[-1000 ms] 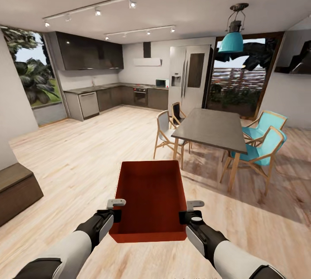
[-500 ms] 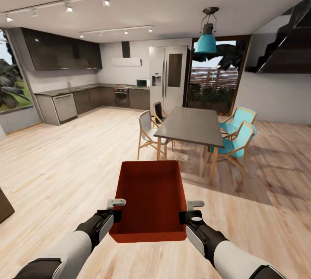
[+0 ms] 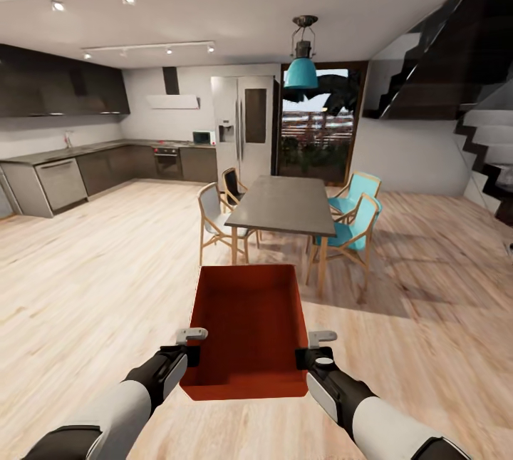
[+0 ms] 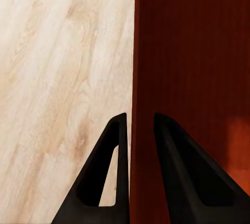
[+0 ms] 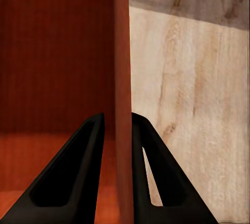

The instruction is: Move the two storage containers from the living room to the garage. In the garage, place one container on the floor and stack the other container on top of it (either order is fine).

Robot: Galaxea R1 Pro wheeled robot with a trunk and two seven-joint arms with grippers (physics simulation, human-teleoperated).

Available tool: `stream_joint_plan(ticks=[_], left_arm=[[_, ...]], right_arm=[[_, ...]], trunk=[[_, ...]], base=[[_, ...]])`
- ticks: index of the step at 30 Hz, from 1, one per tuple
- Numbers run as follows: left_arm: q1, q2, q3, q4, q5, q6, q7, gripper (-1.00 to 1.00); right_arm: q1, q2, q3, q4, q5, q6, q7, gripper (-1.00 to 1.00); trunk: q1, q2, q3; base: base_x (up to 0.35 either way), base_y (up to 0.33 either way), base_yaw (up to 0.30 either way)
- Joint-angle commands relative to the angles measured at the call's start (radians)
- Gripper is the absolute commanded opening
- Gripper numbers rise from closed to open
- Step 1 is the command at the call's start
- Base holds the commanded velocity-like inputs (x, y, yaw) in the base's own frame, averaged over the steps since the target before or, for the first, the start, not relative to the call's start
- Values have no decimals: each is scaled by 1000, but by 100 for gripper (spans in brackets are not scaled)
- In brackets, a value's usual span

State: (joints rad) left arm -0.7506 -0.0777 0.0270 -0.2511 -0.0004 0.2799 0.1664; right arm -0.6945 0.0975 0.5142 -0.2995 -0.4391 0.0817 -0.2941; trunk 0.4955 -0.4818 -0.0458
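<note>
Storage container (image 3: 246, 331) sits low centre of the head frame, long axis pointing away, carried above the wood floor (image 3: 85, 289); left gripper (image 4: 136, 130) and right gripper (image 5: 117, 127) each pinch a side wall.

One open orange-red rectangular storage bin (image 3: 246, 328). Two black robot claws, the left claw (image 3: 187, 347) and the right claw (image 3: 313, 349). One grey-topped wooden-legged dining desk (image 3: 283, 202). Four wooden-framed chairs: one grey, one black, two turquoise (image 3: 354, 221). One turquoise pendant lamp (image 3: 301, 69). One steel refrigerator (image 3: 242, 121).
</note>
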Motion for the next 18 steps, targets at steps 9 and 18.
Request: stream_joint_plan(ticks=[9,18], left_arm=[[1,13,3,-1,-1,7,5,-100],[1,13,2,-1,-1,7,5,-100]], right_arm=[[-2,-1,-6,-36,1,-14,-2,-100],[-2,-1,-6,-36,0,-14,-2,-100]], trunk=[[1,-2,-2],[1,-2,-2]], base=[[0,0,-293],[0,0,-293]])
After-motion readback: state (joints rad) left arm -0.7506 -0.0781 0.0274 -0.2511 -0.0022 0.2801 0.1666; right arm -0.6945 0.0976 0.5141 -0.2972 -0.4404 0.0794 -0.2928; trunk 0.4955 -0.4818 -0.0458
